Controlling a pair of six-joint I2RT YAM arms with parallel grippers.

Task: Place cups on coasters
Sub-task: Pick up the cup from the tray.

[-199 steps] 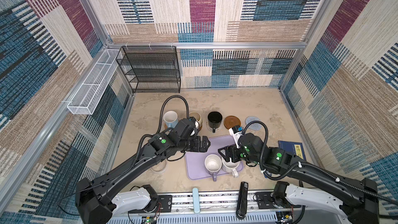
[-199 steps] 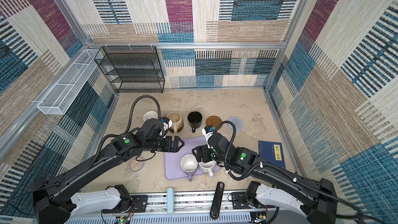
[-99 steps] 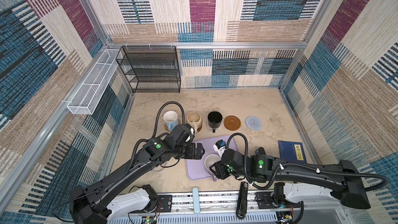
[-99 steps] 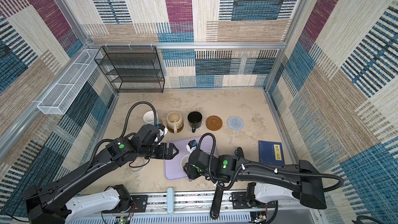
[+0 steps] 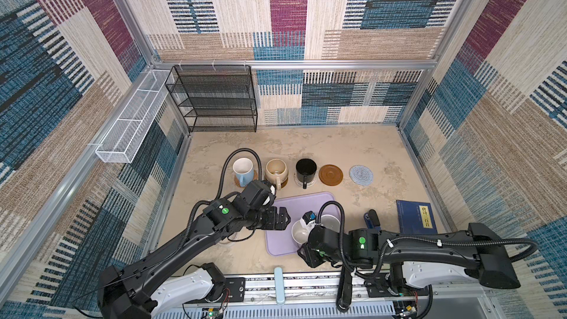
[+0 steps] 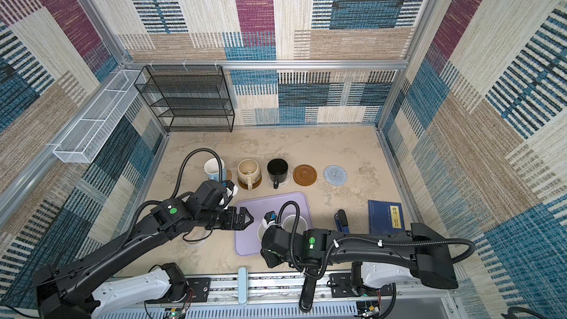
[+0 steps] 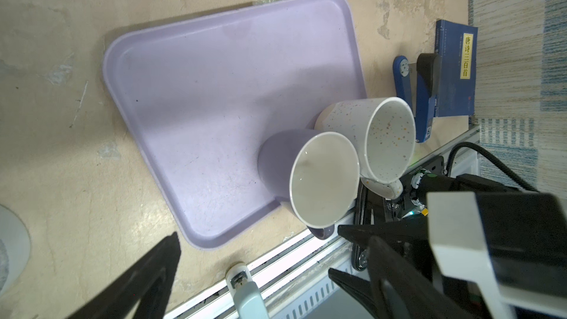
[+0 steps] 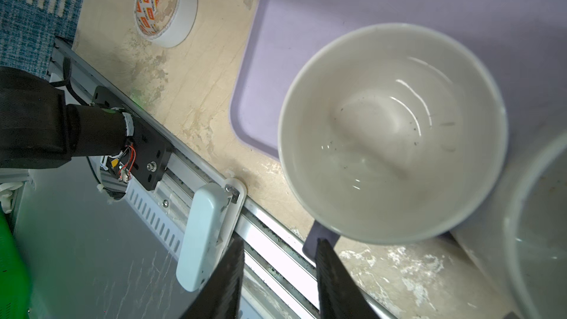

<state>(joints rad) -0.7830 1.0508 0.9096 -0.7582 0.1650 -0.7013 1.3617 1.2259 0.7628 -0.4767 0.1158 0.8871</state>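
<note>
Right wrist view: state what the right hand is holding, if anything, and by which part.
Nothing yet. The right hand stands open at the handle of the lavender mug, not clamped on it.

Count 5: light blue cup, beige cup, black cup, lavender cup, speckled white cup
Count 5: rattan coaster, covered wooden coaster, whitish crocheted coaster, bare wooden coaster, blue-grey crocheted coaster; so wooden 2, crocheted 2, rattan 1
Count 1 each: lavender tray, blue book, stapler, tape roll, black wire rack, white wire basket
</note>
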